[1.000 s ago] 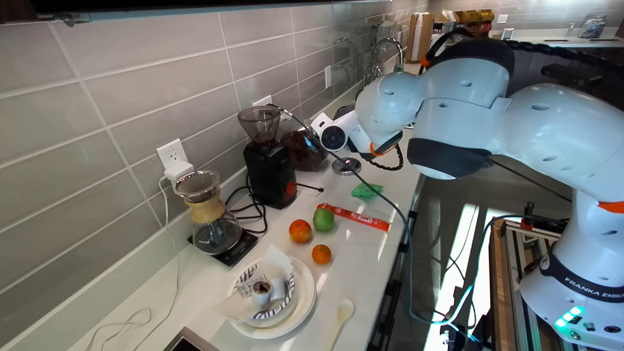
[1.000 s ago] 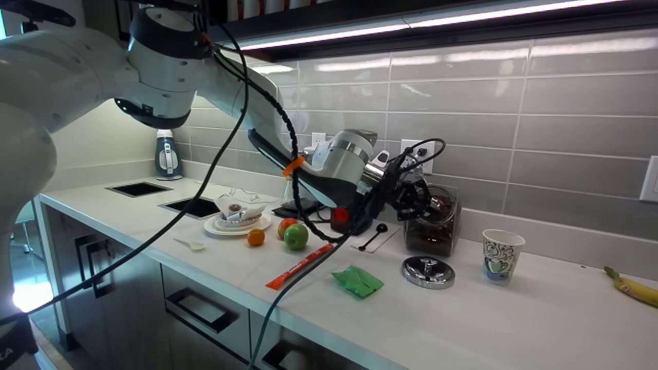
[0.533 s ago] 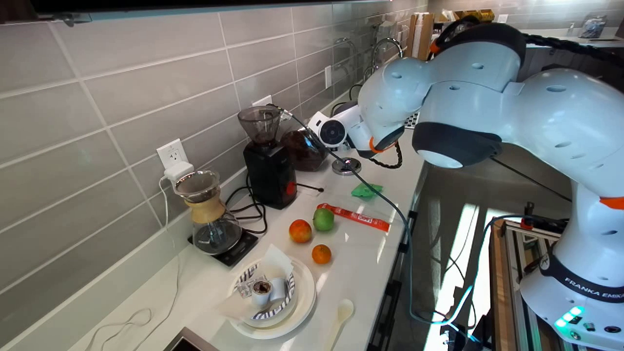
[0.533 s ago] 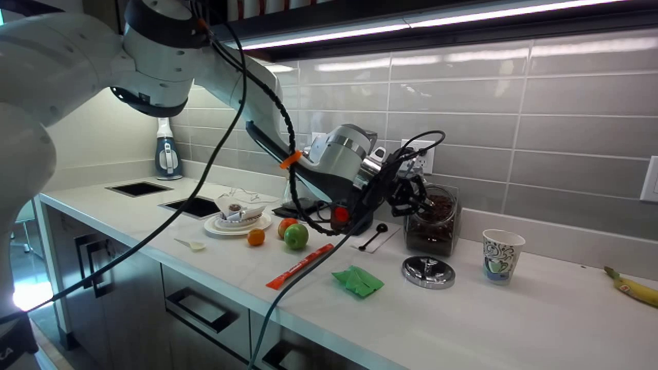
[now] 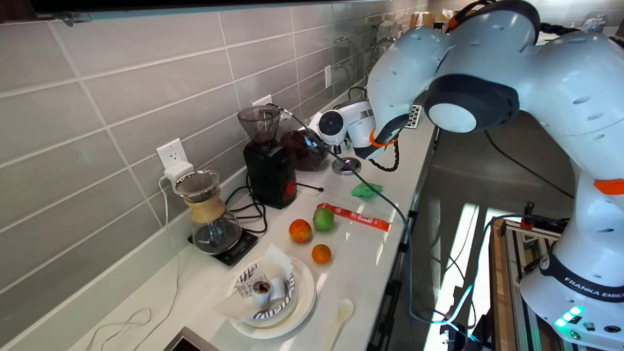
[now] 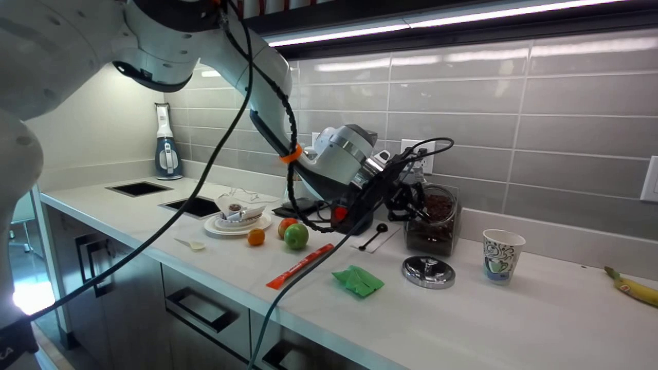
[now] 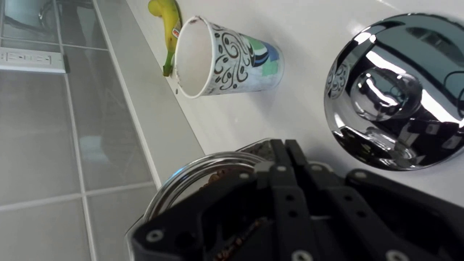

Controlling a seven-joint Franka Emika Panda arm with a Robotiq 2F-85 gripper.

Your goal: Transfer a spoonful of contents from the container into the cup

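Container (image 6: 435,234) on counter (image 6: 462,329), lid (image 6: 428,273) off nearby. Gripper (image 7: 285,145) near it, tips pressed together, nothing seen between. Black scoop (image 6: 375,235) unheld. Likely 3 steps left: picking up scoop, scooping, filling cup (image 6: 503,257); cup's bottom hidden.

Kitchen counter (image 6: 473,318) with one banana (image 6: 637,289), two apples (image 5: 323,219) (one green, one red) and one orange (image 5: 321,254). There is one paper cup (image 6: 501,257), one glass jar (image 6: 432,236) and one round metal lid (image 6: 428,272). Two spoons (image 5: 344,310), one pale and one black. Two packets (image 6: 358,281), one green and one red. One striped bowl (image 5: 282,306), two small white cups (image 5: 261,295) and at least one plate (image 5: 307,298), the exact number of plates unclear. One coffee grinder (image 5: 270,170), one glass coffee maker (image 5: 208,214) and one flat black scale (image 5: 246,246). One robot arm (image 5: 482,68) with two fingers (image 7: 278,154).
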